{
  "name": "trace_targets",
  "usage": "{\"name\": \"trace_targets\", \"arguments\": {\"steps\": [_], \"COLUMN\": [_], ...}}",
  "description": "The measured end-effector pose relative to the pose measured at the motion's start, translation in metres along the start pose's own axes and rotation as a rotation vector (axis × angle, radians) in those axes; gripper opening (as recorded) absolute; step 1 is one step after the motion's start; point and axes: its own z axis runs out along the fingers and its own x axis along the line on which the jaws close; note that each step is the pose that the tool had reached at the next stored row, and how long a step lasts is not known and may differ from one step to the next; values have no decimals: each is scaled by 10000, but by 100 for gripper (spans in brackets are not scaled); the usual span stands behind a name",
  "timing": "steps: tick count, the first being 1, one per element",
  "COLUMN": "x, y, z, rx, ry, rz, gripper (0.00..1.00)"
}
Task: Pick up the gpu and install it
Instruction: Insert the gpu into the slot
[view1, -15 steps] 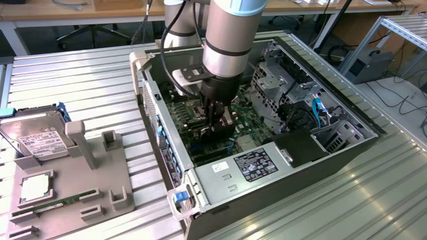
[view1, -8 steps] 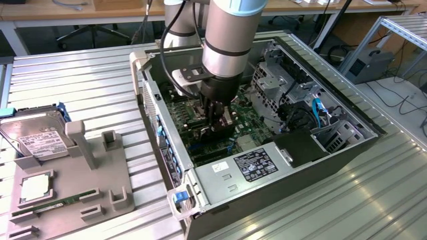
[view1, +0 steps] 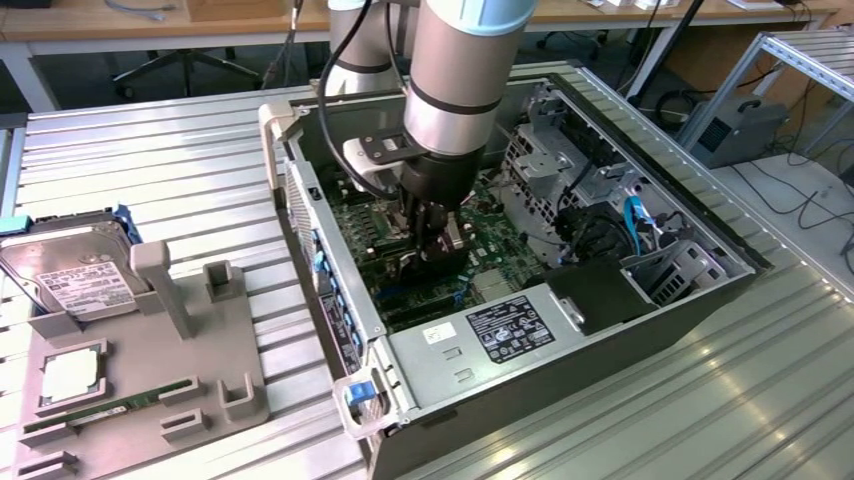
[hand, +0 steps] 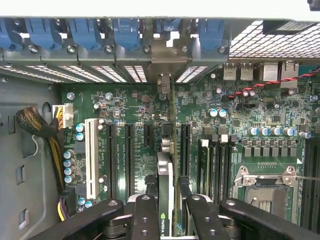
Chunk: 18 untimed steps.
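In the wrist view the gripper (hand: 167, 212) has its black fingers (hand: 145, 215) pinched on either side of the gpu (hand: 165, 185), which is seen edge-on as a thin dark card standing upright between them, a green logo on its near edge. The card runs down over the green motherboard (hand: 135, 107), in line with the long black expansion slots (hand: 129, 160) and beside the white slot (hand: 91, 157); whether it is seated cannot be told. Further on lie the empty CPU socket (hand: 265, 187) and a bundle of sleeved cables (hand: 35, 125), and beyond them the row of blue slot clips (hand: 85, 32) along the rear wall. In the exterior view the arm (view1: 461, 80) reaches straight down into the open computer case (view1: 694, 215) (lying on its side), the gripper (view1: 434, 255) low over the board. Well apart, at the exterior view's left, a grey fixture tray (view1: 134, 380) carries a hard drive (view1: 67, 270) and a RAM stick (view1: 100, 410).
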Motion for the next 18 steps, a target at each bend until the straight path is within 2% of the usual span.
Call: {"name": "trace_targets", "arguments": {"steps": [10,18], "x": [6,9], "y": [2,14], "z": [1,0], "rx": [4,33], "ry": [-30,-51], "rz": [-1,-10], "gripper": [27,27]}}
